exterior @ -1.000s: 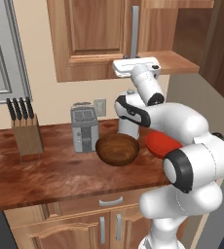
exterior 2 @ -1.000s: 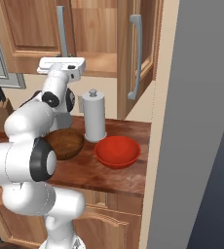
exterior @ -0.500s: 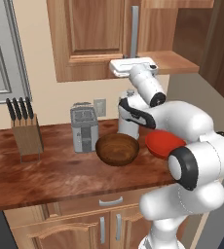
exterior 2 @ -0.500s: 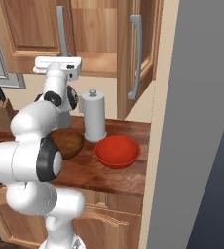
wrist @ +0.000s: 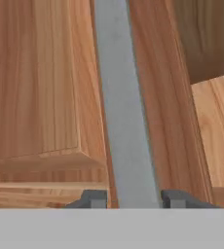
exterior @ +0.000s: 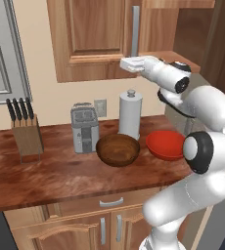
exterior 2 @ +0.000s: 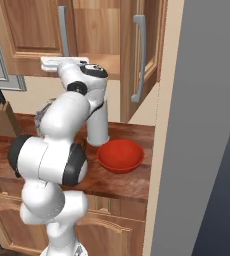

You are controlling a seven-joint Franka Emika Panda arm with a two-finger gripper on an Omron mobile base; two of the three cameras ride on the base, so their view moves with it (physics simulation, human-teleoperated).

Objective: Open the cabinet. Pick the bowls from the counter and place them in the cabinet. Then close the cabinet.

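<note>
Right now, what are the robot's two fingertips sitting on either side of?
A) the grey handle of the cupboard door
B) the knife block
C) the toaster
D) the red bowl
A: in the hand view the fingertips stand on either side of the grey handle of the cabinet door.

No readable text, labels, brand marks or numbers anywhere in these views; all surfaces render plain
</note>
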